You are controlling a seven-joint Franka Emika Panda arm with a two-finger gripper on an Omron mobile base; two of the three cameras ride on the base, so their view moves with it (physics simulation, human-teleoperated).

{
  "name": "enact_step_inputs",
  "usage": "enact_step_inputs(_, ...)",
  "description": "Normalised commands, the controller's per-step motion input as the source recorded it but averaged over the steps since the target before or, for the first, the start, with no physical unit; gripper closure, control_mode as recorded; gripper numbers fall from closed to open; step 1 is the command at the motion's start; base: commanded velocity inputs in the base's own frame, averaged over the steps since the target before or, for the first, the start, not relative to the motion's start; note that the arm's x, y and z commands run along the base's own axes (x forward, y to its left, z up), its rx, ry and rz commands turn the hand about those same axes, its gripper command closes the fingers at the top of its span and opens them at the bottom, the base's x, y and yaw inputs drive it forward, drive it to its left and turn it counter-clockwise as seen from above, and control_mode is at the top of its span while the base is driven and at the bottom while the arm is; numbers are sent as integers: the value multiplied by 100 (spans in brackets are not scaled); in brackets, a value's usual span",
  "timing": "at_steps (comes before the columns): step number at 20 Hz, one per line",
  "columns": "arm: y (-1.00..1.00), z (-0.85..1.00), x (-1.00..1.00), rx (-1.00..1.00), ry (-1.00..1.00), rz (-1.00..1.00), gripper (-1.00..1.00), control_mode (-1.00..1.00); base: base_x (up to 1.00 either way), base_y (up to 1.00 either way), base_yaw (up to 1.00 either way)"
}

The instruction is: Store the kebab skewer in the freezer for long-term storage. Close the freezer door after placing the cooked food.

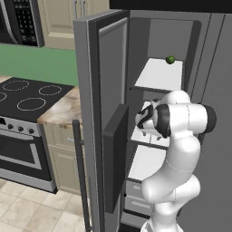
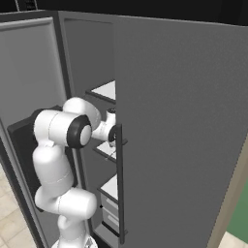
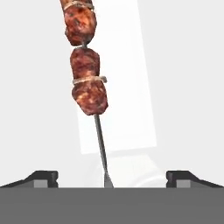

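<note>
Skewer (image 3: pixel 89 87) at centre and upper left of the hand view, lying on a pale shelf (image 3: pixel 183 87) with red-brown meat chunks toward the top and the thin stick running down to bottom centre. Gripper (image 3: pixel 111 177) at bottom of that frame with jaws spread wide, tips well apart on either side of the stick, pinching nothing. Judged: placing step done, skewer released inside the freezer (image 1: pixel 158 77); closing step not yet begun. Next move calls for drawing the hand back out between the shelves without brushing the stick, then reaching round to the freezer door (image 1: pixel 97 113), standing open at centre left of the left base view, and swinging it shut. Green fruit (image 1: pixel 170 59) on the upper shelf, upper right of that frame, well apart from the hand. Stove (image 1: pixel 27 97) at left. Arm itself sits in the doorway, so must clear before any swing.
</note>
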Motion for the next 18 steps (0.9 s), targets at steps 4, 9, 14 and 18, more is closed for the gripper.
enact_step_inputs(4, 22, 0, -45, -1, -5, 0, -100, -100, 0, 0, 0)
enact_step_inputs(9, 18, 7, -30, 0, -4, 0, -100, -100, 0, 0, 0)
enact_step_inputs(14, 2, 14, -26, -1, -3, 0, -100, -100, 0, 0, 0)
enact_step_inputs(18, 4, 31, -29, -2, -1, 0, -100, -100, 0, 0, 0)
